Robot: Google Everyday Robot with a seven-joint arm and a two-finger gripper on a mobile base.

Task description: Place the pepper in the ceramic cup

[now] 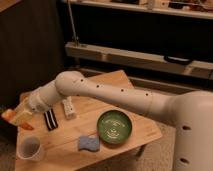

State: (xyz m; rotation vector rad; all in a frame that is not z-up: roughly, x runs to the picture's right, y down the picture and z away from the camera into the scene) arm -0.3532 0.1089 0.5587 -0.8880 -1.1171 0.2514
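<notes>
The pepper [10, 115] sits at the far left edge of the table [145, 131], a small orange-red shape showing at the tip of the gripper [17, 118], with another orange bit just below near [27, 126] that may be its tapered end (which part is which I cannot tell). It looks pinched in the gripper, though the fingers themselves are not clear enough to be sure. I would judge it light, fairly stiff and smooth-skinned, so it could slip or swivel if held near the thin tip; the thicker middle is the safer place to grip. The cup [30, 148] stands upright near the front left corner, below the gripper and a little to its right, apart from it; being small and probably light, it could tip if the pepper or the fingers knock its rim. Around it: a dark striped item [50, 120] and a pale packet [68, 107] lie side by side on the boards, a blue sponge [90, 143] rests just beside the green bowl [115, 126]. None of these lies between gripper and cup.
</notes>
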